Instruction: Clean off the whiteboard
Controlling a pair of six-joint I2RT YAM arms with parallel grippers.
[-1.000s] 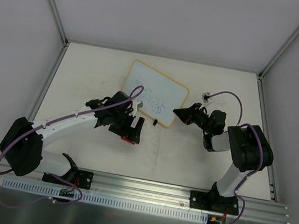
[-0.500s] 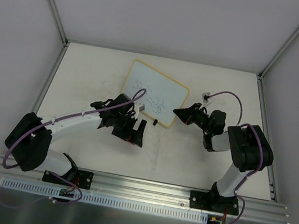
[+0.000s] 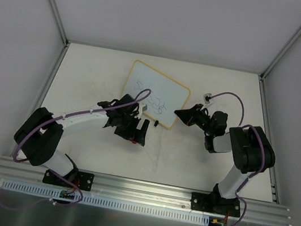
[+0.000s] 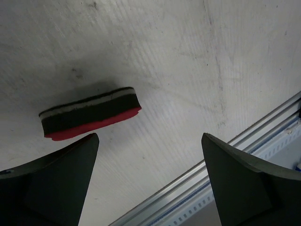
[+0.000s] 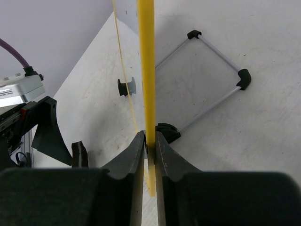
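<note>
Right claw (image 3: 180,114) first: it is pinched tight on the whiteboard (image 3: 156,94), fingers together on the thin yellow frame at the board's right-hand near corner. The right wrist view shows it well, the yellow edge running straight up out of the claw (image 5: 149,139) with the board seen edge-on, and a small black foot (image 5: 167,132) just beside the fingertips. The board itself sits in the middle of the worktop (image 3: 200,161), towards the far side, turned at an angle to the edges. Over to the left claw (image 3: 136,132): it hangs just on the near side of the board's near edge, fingers spread wide and gripping nothing. Below it a red-and-black eraser (image 4: 91,113) lies flat on the worktop, just beyond the fingertips and closer to the left finger (image 4: 51,183), with a clear gap between them. Blue scribbles (image 3: 152,99) run across the white face of the board, too small and loose to read, and no brand or label can be made out.
</note>
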